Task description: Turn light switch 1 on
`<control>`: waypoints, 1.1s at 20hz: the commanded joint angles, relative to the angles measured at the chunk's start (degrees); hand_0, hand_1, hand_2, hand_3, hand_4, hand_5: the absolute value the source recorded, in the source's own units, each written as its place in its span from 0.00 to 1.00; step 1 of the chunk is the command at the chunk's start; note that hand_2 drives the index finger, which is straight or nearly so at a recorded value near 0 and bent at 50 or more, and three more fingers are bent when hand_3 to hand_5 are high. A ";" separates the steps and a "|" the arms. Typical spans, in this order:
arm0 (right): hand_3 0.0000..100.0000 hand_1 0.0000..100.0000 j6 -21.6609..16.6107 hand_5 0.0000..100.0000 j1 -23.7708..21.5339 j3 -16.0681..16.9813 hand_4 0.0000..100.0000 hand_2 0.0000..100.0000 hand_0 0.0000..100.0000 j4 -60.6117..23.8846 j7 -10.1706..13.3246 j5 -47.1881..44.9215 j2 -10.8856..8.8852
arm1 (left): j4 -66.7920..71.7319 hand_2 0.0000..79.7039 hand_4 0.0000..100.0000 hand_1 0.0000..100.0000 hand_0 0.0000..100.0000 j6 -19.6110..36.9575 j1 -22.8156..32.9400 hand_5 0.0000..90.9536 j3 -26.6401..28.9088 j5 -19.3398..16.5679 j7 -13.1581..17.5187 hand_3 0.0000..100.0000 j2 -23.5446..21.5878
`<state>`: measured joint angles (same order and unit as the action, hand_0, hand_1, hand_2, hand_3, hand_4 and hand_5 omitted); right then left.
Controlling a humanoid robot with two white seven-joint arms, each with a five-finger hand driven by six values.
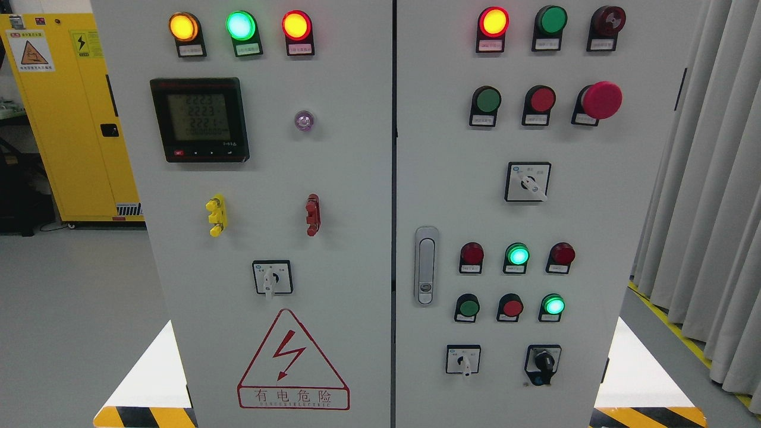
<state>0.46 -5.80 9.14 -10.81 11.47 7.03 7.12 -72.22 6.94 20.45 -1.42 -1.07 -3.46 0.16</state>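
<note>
A grey electrical cabinet [357, 196] with two doors fills the head view. Its right door carries a white rotary selector switch [527, 182] in the middle, another white one [464, 359] low down and a black one [543, 364] beside it. The left door has a white selector switch [272, 277] above a red warning triangle [292, 362]. Rows of push buttons sit on the right door, among them a green button [487, 100], a red button [541, 99] and a big red mushroom button [600, 100]. I cannot tell which control is switch 1. Neither robot hand shows.
Lit lamps: orange [183, 27], green [241, 25] and red [296, 25] top left, red [493, 22] top right, green [517, 255] lower right. A digital meter [199, 119] and a door handle [424, 266] are on the cabinet. A yellow cabinet [65, 119] stands left, grey curtains [713, 196] right.
</note>
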 commanded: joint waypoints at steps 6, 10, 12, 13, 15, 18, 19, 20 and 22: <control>0.00 0.50 -0.02 0.00 0.00 0.00 0.00 0.04 0.00 0.00 -0.04 0.00 0.00 | -30.69 0.70 0.86 0.54 0.12 0.09 -0.32 0.82 -0.33 -0.60 -0.67 0.82 -0.95; 0.00 0.50 -0.02 0.00 0.00 0.00 0.00 0.04 0.00 0.00 0.04 0.00 0.00 | -32.10 0.73 0.87 0.55 0.10 -0.35 -3.47 0.88 -0.25 -0.51 -0.67 0.87 -0.43; 0.00 0.50 -0.02 0.00 0.00 0.00 0.00 0.04 0.00 0.00 -0.05 0.00 0.00 | -32.80 0.74 0.87 0.56 0.09 -1.57 -5.33 0.88 -0.16 -0.60 -0.76 0.88 0.02; 0.00 0.50 -0.02 0.00 0.00 0.00 0.00 0.04 0.00 0.00 -0.05 0.00 0.00 | -34.02 0.73 0.87 0.56 0.09 -2.63 -5.68 0.89 -0.24 -0.51 -0.76 0.89 -0.07; 0.00 0.50 -0.02 0.00 0.00 0.00 0.00 0.04 0.00 0.00 -0.05 0.00 0.00 | -35.61 0.73 0.87 0.57 0.09 -5.26 -6.73 0.90 -0.33 -0.60 -0.76 0.89 0.02; 0.00 0.50 -0.02 0.00 0.00 0.00 0.00 0.04 0.00 0.00 -0.04 0.00 0.00 | -36.58 0.73 0.87 0.58 0.08 -8.25 -9.28 0.91 -0.33 -1.12 -1.81 0.90 0.89; 0.00 0.50 -0.02 0.00 0.00 0.00 0.00 0.04 0.00 0.00 -0.05 0.00 0.00 | -37.11 0.73 0.88 0.58 0.08 -9.57 -10.07 0.91 -0.33 -1.12 -2.25 0.90 1.07; 0.00 0.50 -0.02 0.00 0.00 0.00 0.00 0.04 0.00 0.00 -0.05 0.00 0.00 | -37.98 0.73 0.88 0.58 0.08 -11.06 -10.69 0.91 -0.33 -1.21 -2.42 0.90 1.16; 0.00 0.50 -0.02 0.00 0.00 0.00 0.00 0.04 0.00 0.00 -0.05 0.00 0.00 | -39.65 0.72 0.88 0.59 0.08 -13.52 -11.13 0.93 -0.42 -1.12 -2.43 0.90 1.07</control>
<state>0.46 -5.80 9.14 -10.81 11.47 7.03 7.12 -102.39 -3.33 12.29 -0.19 -1.26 -5.60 0.03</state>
